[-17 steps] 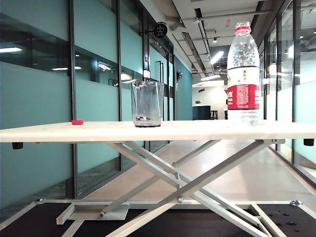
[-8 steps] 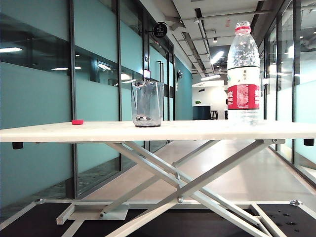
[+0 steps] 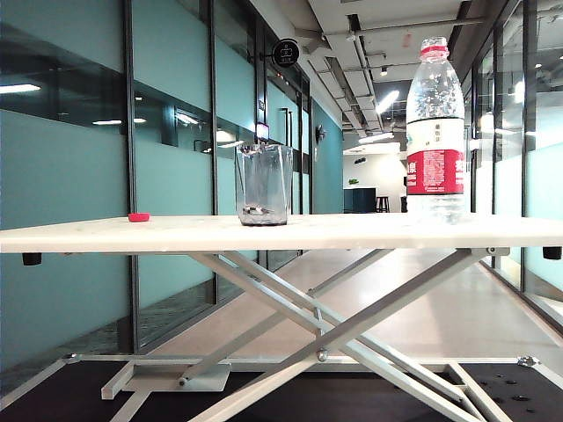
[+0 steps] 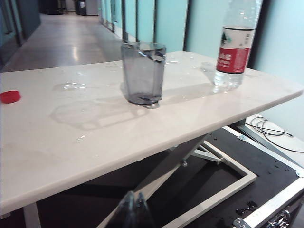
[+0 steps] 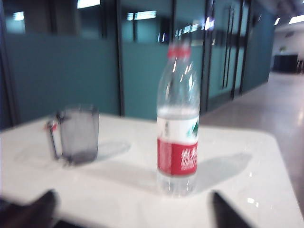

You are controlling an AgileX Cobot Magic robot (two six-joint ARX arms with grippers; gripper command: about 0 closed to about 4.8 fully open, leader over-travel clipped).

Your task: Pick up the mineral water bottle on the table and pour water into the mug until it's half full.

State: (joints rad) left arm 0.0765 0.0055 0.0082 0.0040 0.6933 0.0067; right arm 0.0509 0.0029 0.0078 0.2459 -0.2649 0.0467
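Nothing done yet — mineral water bottle (image 3: 434, 132) upright (cap off) on the table (image 3: 352, 233), apart from the empty mug (image 3: 263, 185); right gripper (image 5: 133, 209) spread wide before it, holding nothing; left gripper (image 4: 134, 211) closed, empty, above table height.

Left tool (image 4: 134, 209): we show only its two fingertips, dark and blurred, pressed together side by side at the near edge of our left wrist view, before the desk (image 4: 142, 128).

Right tool (image 5: 130, 209): we show two dark, blurred fingers (image 5: 33, 209) spread wide apart, nothing between them, held level, near side of the desk.
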